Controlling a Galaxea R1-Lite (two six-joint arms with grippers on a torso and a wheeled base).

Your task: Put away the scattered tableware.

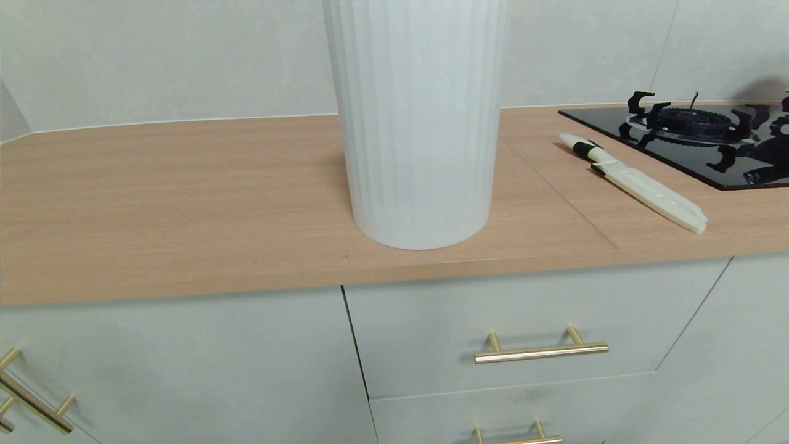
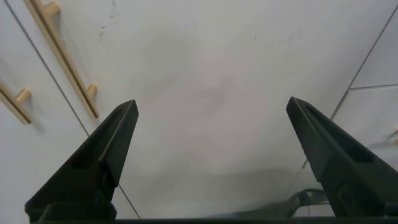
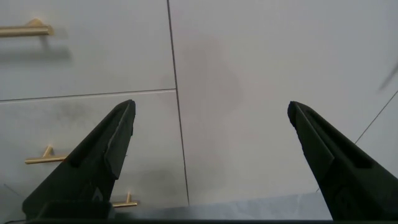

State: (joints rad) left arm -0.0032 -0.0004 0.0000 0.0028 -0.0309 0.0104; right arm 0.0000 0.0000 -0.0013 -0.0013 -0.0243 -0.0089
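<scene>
The left end effector [image 2: 211, 104] and right end effector [image 3: 211, 105] gape empty, cabinet fronts [image 2: 217, 56] straight ahead of both; a knife [image 1: 632, 182] lies on the worktop [image 1: 154, 203].

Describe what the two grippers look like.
The left gripper and the right gripper look alike. Each has two matte, near-black fingers, broad at the base and tapering like wedges to narrow tips, with flat inner faces. No cables or markings can be seen on them.
</scene>
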